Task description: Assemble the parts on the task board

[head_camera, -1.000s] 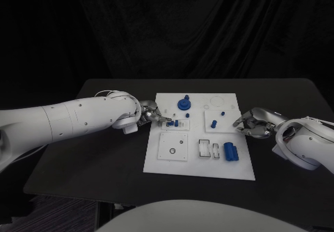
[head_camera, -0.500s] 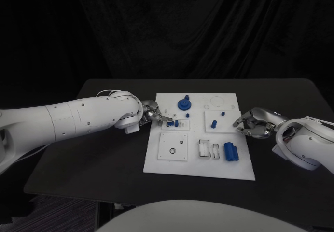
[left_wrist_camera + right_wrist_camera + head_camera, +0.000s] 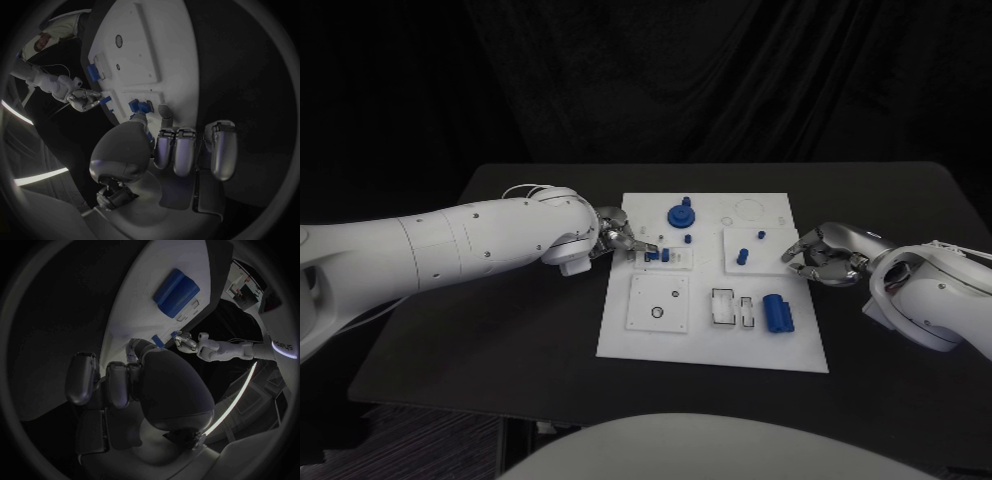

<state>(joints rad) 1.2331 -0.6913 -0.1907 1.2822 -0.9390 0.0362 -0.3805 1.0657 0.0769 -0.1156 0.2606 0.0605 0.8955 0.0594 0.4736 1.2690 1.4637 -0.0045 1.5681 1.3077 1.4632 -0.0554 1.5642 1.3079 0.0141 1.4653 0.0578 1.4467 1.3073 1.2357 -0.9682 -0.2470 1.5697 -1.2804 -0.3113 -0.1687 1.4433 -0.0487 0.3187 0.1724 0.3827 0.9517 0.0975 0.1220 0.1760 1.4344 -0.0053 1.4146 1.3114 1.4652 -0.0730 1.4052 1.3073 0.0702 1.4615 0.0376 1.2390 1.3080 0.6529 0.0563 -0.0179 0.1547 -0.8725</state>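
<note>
On the black table [image 3: 502, 340], the left robot hand [image 3: 620, 240] reaches over the task board's [image 3: 711, 345] left edge, fingertips touching small blue parts [image 3: 658, 256], seemingly pinching one. The right robot hand [image 3: 822, 257] rests beside the board's right edge, fingers curled, empty.

Dim all round – black backdrop, task board [image 3: 711, 340] brightest. Wrist views fisheye-bent at edges, dark vignette; soft glare on fingers [image 3: 219, 150] – bkgd blurred.

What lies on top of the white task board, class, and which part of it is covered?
On the task board lie small blue parts, one a round knob. The left hand covers the board's left edge beside two blue pieces; what lies beneath it cannot be seen.
</note>
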